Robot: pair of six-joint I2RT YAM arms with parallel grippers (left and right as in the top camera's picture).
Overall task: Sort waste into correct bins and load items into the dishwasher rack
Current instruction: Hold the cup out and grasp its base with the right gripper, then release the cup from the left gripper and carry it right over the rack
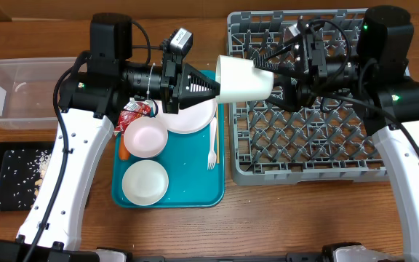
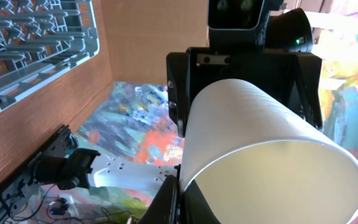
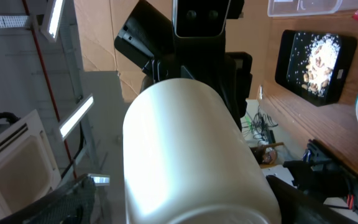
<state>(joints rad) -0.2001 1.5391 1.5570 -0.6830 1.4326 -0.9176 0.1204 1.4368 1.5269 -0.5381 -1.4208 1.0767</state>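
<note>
Pinching the white cup (image 1: 242, 78) by its rim, the left pincer (image 1: 218, 86) is holding it sideways in mid-air, above the dishwasher rack's (image 1: 318, 145) left edge; the right pincer (image 1: 265, 81) is straddling its closed end, spread wide, though whether touching I cannot tell; below, a pink bowl (image 1: 145, 137) is sitting on the teal tray (image 1: 191, 191).

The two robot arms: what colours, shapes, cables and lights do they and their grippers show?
Both the left arm and the right arm have white lower shells and black boxy joint housings, with thin black cables looping along them. The right arm shows small green lights. The left gripper and the right gripper are black, with tapering fingers.
</note>
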